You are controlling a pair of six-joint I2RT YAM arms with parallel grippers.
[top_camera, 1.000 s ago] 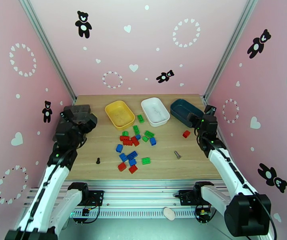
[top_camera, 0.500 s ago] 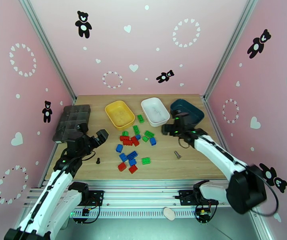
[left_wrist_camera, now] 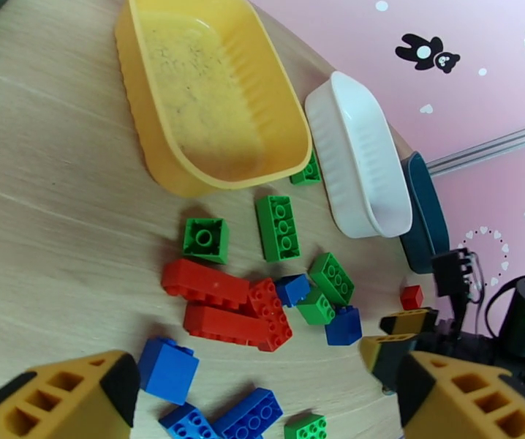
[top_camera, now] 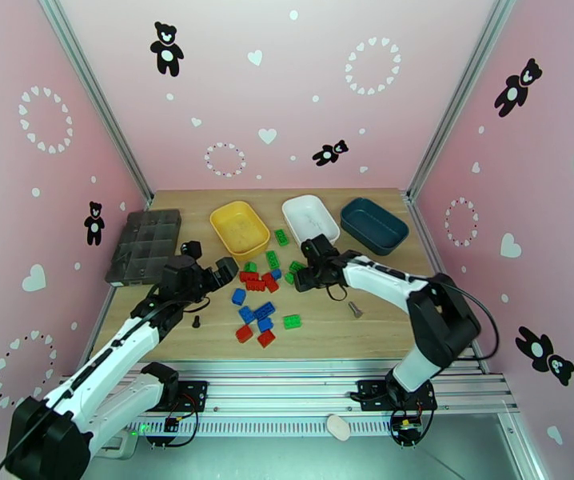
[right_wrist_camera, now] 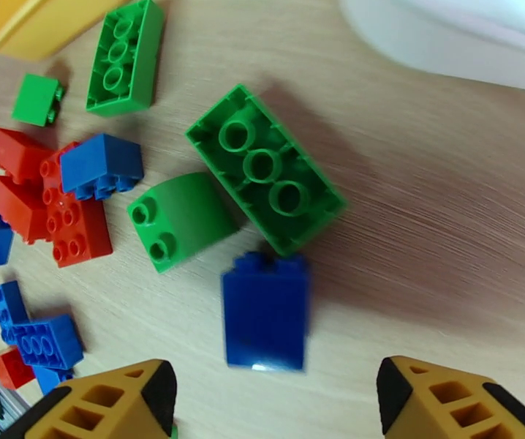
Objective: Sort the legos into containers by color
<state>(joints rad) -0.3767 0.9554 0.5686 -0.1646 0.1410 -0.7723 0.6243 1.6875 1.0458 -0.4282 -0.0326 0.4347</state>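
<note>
Near end of the table [top_camera: 383, 334]: loose legos [top_camera: 265, 312] in red, blue and green lie scattered, with a dark screw [top_camera: 196, 320] on the left and a second screw [top_camera: 354, 308] on the right. A sweeping arm could knock either one in among the bricks.
Left gripper [left_wrist_camera: 262, 385]: its jaws are spread wide and hold nothing. It hovers at the left side of the pile with a blue cube [left_wrist_camera: 167, 367] just beside one finger. So broad a span could catch the neighbouring red bricks [left_wrist_camera: 222, 305] along with its target.
Right gripper [right_wrist_camera: 277, 400]: its jaws are apart and empty, lined up just on the near side of a blue brick [right_wrist_camera: 266, 316] at the right of the pile.
Grip risk: the blue brick shows a smooth face up. Its far edge touches or nearly touches a long green brick [right_wrist_camera: 266, 170], and a rounded green piece [right_wrist_camera: 182, 221] lies just to its far left. Closing off-centre could shove these or squirt the brick out.
Arm clash: both grippers hang close together over the same small pile. I judge a collision possible if both go in at once.
Far row: yellow tub [top_camera: 239, 227], white tub [top_camera: 311, 220] and teal tub [top_camera: 375, 226] sit side by side and look empty, so sorting has hardly begun. They stand close, so a late release could land a brick in the wrong tub.
</note>
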